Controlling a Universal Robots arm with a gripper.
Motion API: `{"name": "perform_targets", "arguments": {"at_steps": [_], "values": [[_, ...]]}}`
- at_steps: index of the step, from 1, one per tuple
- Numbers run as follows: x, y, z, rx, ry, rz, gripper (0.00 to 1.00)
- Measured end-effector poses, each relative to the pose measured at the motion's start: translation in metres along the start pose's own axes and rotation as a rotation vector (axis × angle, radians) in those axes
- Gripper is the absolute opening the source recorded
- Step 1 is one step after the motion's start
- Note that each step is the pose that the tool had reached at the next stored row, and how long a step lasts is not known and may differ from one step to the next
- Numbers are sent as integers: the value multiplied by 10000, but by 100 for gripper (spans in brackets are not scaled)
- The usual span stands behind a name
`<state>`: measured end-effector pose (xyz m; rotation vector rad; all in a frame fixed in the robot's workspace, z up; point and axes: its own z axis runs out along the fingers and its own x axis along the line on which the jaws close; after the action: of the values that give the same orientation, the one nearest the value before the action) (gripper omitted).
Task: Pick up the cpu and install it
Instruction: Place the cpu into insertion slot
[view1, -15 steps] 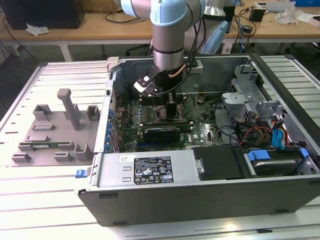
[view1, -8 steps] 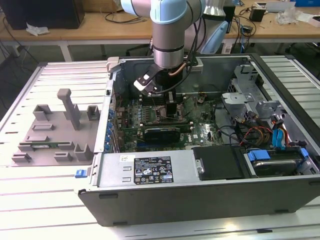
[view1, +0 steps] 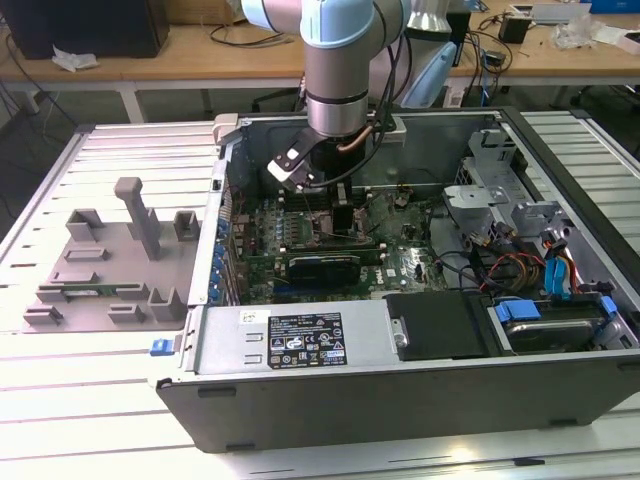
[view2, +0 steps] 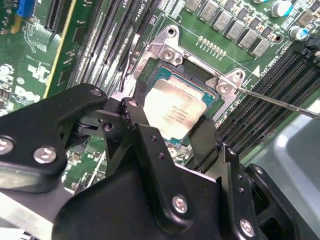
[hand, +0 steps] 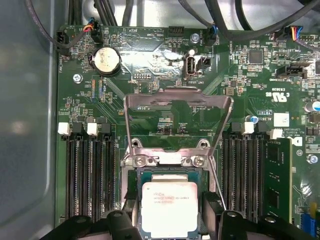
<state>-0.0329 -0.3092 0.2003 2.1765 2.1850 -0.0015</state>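
Inside the open computer case (view1: 300, 410), the cpu (hand: 169, 207) sits within the square socket (hand: 170, 159) on the green motherboard (hand: 150, 45), silver top facing up with its darker rim showing around it. Whether it is fully seated I cannot tell. The tool (hand: 169, 212) is part open around the cpu: its two black fingers (view2: 136, 117) stand beside two opposite edges of the chip, one on each side, as both wrist views show.

Beyond the chip, the socket's metal load plate (hand: 177, 95) stands swung open, hinged at the socket's edge by two screws. A thin wire lever (view2: 280, 102) runs out from one corner of the socket frame. Rows of black memory slots (hand: 87, 175) flank the socket on both sides, and one slot on the far side from these carries a memory module (hand: 277, 175). A round coin battery (hand: 105, 59) lies on the board beyond the raised plate, near a cluster of cable connectors.

From the exterior view, the arm (view1: 340, 70) reaches straight down into the case from above, its wrist over the middle of the board. A metal power supply box (view1: 290, 340) fills the near edge of the case. The case lies on its side on a pale slatted counter (view1: 100, 430). Gray plastic fixture blocks (view1: 110, 270) stand on the counter just beside the case, on the exterior view's left.
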Motion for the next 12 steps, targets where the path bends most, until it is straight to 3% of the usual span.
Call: {"name": "perform_targets", "arguments": {"at_steps": [2, 7, 10, 12], "values": [[-4, 4, -98, -1, 2, 0, 62], [-4, 5, -104, -2, 3, 0, 60], [-4, 5, -105, -2, 3, 0, 41], [-4, 5, -106, -2, 3, 0, 35]]}}
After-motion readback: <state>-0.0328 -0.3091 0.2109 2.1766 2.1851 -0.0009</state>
